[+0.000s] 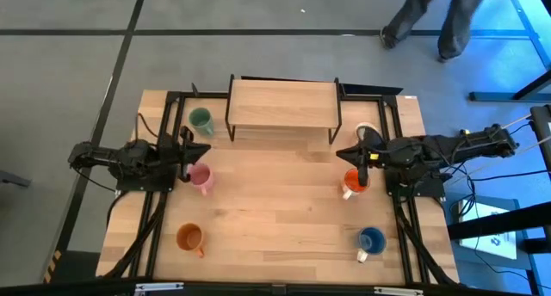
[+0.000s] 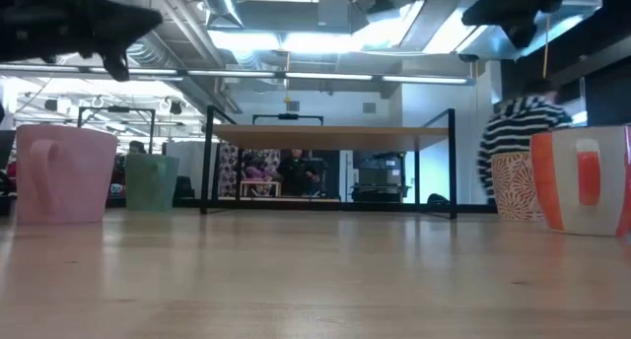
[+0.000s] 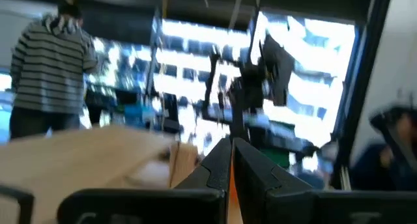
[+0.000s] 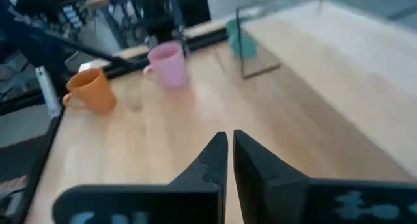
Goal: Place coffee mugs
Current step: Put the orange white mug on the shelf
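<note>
Six mugs are seen on the wooden table (image 1: 275, 218) from above. The green mug (image 1: 201, 120) is set near the back on the left side, just beside the left end of a small wooden shelf (image 1: 281, 104) on black legs. The pink mug (image 1: 201, 177) is set in front of it, and the orange-brown mug (image 1: 189, 237) is placed near the front left. On the right side, the white mug (image 1: 365, 131) is tucked by the right end of the shelf and is partly hidden by the arm. The bright orange-red mug (image 1: 351, 182) is set in front of it, and the blue mug (image 1: 371, 240) is placed near the front right. All the mugs that can be seen whole are standing upright. The left gripper (image 1: 195, 150) is held above the table between the green mug and the pink mug, and nothing is held in it. Its fingers (image 3: 215, 168) are pressed close together in its own wrist view. The right gripper (image 1: 353, 151) is held above the table between the white mug and the bright orange-red mug. Its fingers (image 4: 212, 160) are closed with only a thin gap, and nothing is held between them. In the low view both arms are seen up high, off the table. A person (image 1: 430, 16) is seen on the floor behind the table.
</note>
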